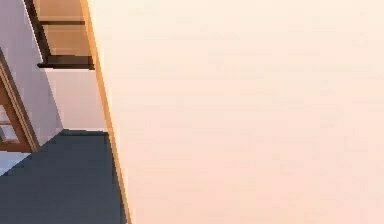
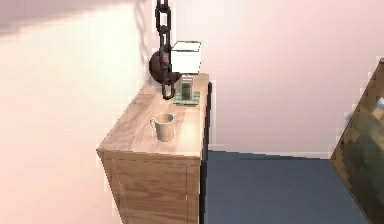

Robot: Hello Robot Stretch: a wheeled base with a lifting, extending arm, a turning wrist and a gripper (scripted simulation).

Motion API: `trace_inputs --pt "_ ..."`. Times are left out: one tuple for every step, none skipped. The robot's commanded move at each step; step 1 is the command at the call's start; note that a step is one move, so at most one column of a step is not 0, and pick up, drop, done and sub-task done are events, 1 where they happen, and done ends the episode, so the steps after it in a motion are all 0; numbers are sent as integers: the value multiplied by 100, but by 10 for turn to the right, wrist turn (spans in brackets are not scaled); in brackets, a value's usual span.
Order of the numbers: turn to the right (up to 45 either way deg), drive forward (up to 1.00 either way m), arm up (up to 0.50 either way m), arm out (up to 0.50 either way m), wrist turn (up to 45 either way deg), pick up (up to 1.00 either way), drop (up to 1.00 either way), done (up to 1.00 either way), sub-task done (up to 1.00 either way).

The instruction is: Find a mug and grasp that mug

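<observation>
Looking ahead, I see a big pale peach wall (image 1: 250,110) very close to the robot. At this view's left there is dark blue-grey floor (image 1: 60,180), a brown wooden shelf (image 1: 62,40) high up and a brown wooden door frame (image 1: 12,110). I think the robot faces the wall because its arm works out to the side, not to the front.

In the arm side view, a light brown wooden cabinet (image 2: 150,185) stands against the wall. Its flat top is the surface (image 2: 135,135). A small cream-white mug (image 2: 162,126) stands upright near the middle of it, mouth up and away from the edges, so it should not tip easily. I see nothing inside the mug, but it is very small here. The cabinet's front has panels, and what is behind them is hidden.

A dark chain-like bar (image 2: 206,160) hangs down toward the back of the surface. Near the surface's far end is a lamp's white shade (image 2: 188,57), and left of it is a dark round ball, higher in the picture than the mug. I cannot tell how far open the hand is, or whether it holds anything. The mug rests on the surface, so I judge it is not yet grasped. A small green thing (image 2: 187,97) lies below the white shade, but I cannot tell what it is.
</observation>
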Motion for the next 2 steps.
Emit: trace_inputs --pt "0 0 38 0 0 0 0 0 0" --pt "0 0 0 42 0 0 0 0 0"
